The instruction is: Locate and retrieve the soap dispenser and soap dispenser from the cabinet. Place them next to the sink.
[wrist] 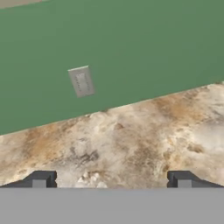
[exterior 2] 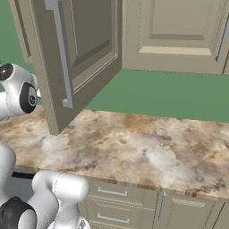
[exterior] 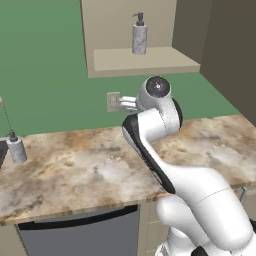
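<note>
One soap dispenser [exterior: 139,34] stands on the cabinet [exterior: 131,35] shelf, another [exterior: 16,147] at the counter's [exterior: 90,165] left edge; gripper [wrist: 112,179] wide open, empty, facing the wall outlet [wrist: 82,81].

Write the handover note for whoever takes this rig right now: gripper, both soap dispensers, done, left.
Gripper: open, nothing between the fingers, facing the green wall and its outlet plate over the counter.
One soap dispenser stands upright on the shelf of the open cabinet.
The other soap dispenser stands upright on the counter at its far left edge.
Done: apparently the first bottle is placed.
Left: take the shelf bottle and set it beside the other.
</note>
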